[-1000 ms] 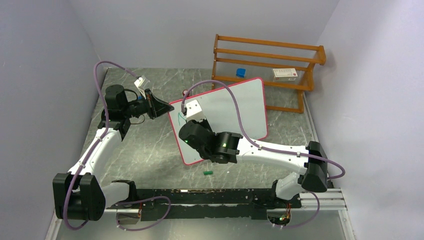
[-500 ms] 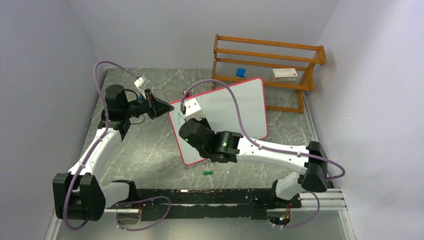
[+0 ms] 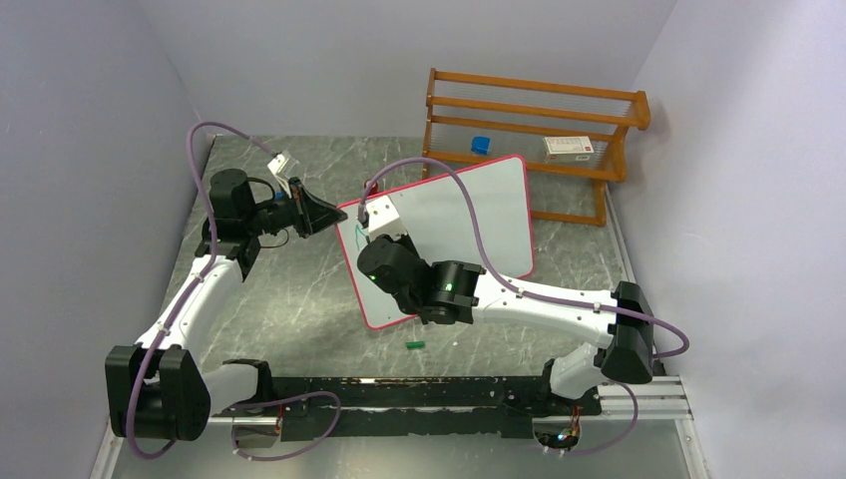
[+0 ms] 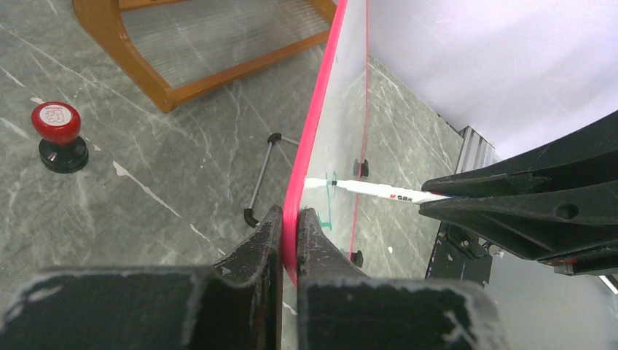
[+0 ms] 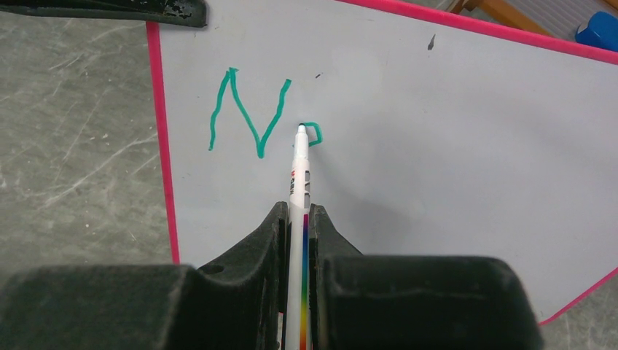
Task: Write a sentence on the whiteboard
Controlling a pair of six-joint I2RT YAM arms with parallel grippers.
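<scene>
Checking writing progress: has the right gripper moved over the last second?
Yes. In the top view the right gripper edged up-left against the unmoved whiteboard.

A grey marbled table (image 3: 289, 299) fills the floor of the scene, closed in by plain lilac walls (image 3: 90, 120). At the far right stands an orange-brown wooden rack (image 3: 534, 140) with ribbed clear shelves. On one shelf a small blue object (image 3: 481, 145) sits toward the left end and a white box with a red marking (image 3: 569, 148) lies toward the right end. Left of the rack, a red-topped knob on a black base (image 4: 58, 135) stands on the table. A small green piece (image 3: 415, 345) lies near the near edge.
</scene>
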